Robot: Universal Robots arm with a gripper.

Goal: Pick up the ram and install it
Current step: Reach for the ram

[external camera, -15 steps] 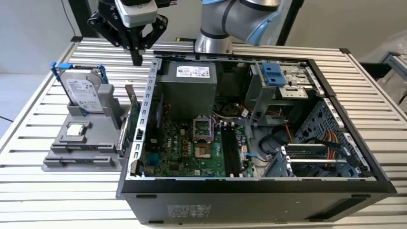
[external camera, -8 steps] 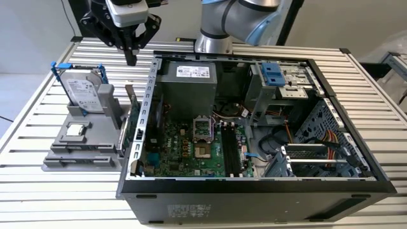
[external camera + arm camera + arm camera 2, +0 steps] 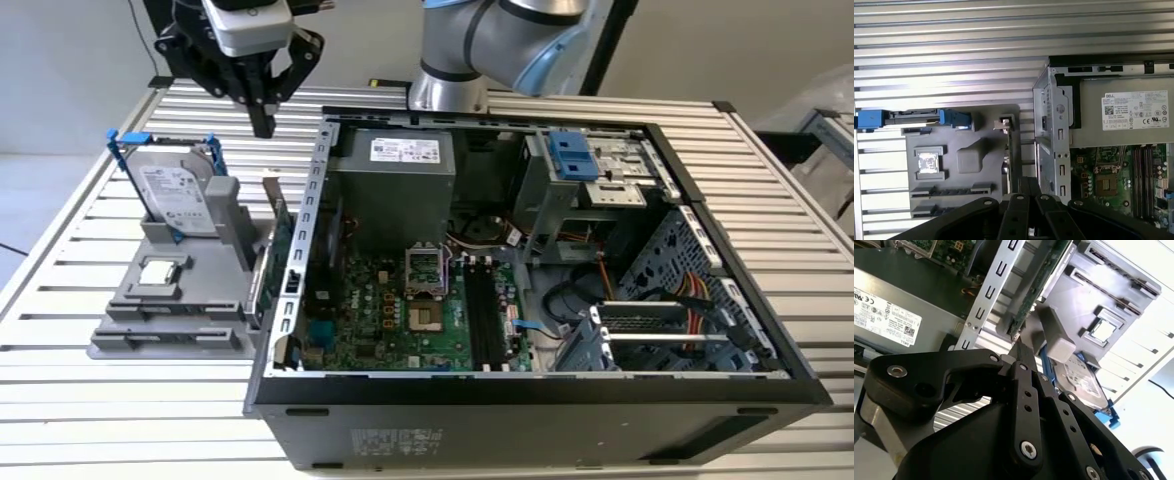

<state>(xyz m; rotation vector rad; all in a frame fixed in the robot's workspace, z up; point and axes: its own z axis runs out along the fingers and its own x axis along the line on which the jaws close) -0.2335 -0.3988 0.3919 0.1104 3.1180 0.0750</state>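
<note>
One ram [image 3: 1012, 150] stands on its long edge in a slot of the grey holder [image 3: 174, 335], along the holder's side that lies just beside the open computer case [image 3: 534, 420]. Its long axis is level and runs parallel to the case wall, from the counter's [image 3: 120, 400] far edge toward its near edge as the exterior view shows them. One thin edge faces up. In the second wrist view the ram [image 3: 1035, 290] shows as a narrow green strip slanting away from the camera, with one end close to a grey post of the holder.

The holder sits on the slatted counter toward the exterior view's left. It also carries a hard drive [image 3: 174, 195] upright in a blue frame at its far end, and a small square processor chip [image 3: 160, 270] lying flat in the middle.

The gripper [image 3: 263, 125] hangs above the far end of the holder, between the hard drive and the far corner of the case, pointing down. Its fingers are pressed together and grip nothing. In the second wrist view their tip [image 3: 1021, 347] is aimed toward the near end of the ram, apart from it. Inside the case the motherboard [image 3: 400, 320] lies flat.
</note>
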